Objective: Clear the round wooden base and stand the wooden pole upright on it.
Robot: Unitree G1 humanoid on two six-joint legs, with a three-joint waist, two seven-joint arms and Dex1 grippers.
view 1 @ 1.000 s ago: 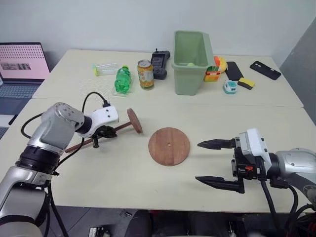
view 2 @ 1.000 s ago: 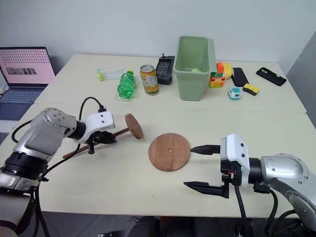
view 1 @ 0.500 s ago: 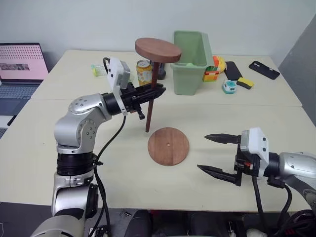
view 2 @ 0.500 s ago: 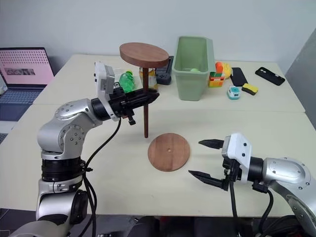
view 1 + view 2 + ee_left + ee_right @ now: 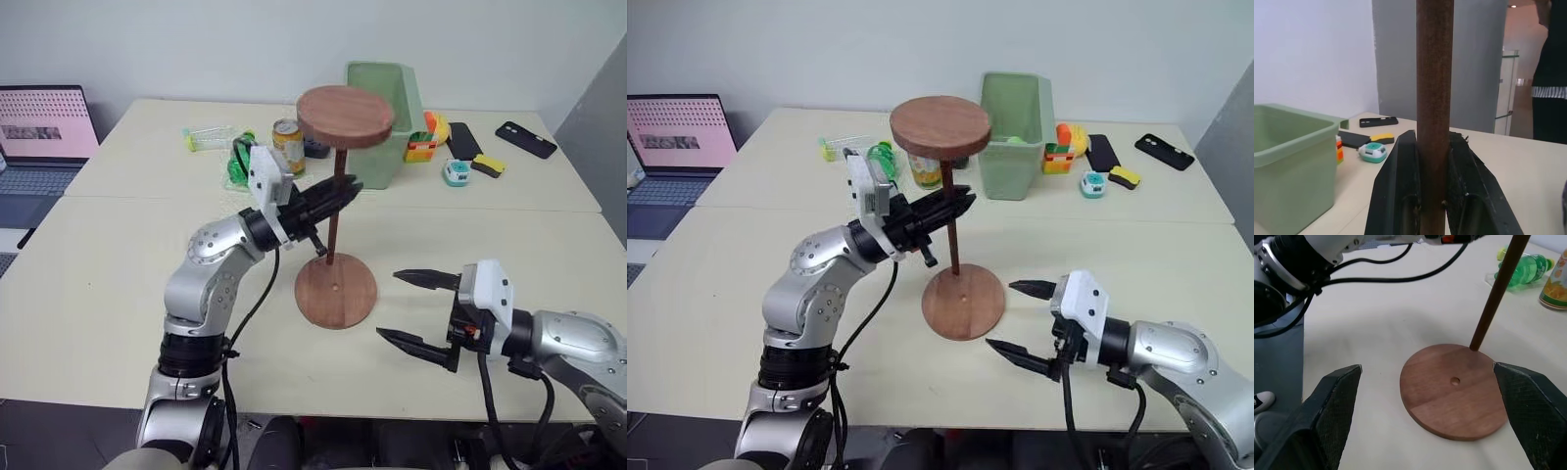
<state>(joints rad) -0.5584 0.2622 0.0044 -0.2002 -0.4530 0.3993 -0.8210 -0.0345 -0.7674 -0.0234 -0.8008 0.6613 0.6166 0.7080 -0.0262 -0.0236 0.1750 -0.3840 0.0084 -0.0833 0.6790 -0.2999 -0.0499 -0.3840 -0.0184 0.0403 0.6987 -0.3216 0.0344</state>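
Note:
The round wooden base lies flat on the table with nothing on its top, its small centre hole showing. My left gripper is shut on the middle of the wooden pole, black fingers pressed on both sides of the rod. The pole stands upright with its fixed disc on top. Its lower end is at the base's far rim, away from the hole; contact cannot be told. My right gripper is open and empty, just right of the base.
At the back stand a green bin, a drink can, a green bottle, toy blocks and phones. A laptop sits at far left. A person stands beyond the table.
My left arm lifted the pole off the table, turned it upright with the disc end up, and carried it right, over the base's far rim. The right gripper stayed open beside the base.

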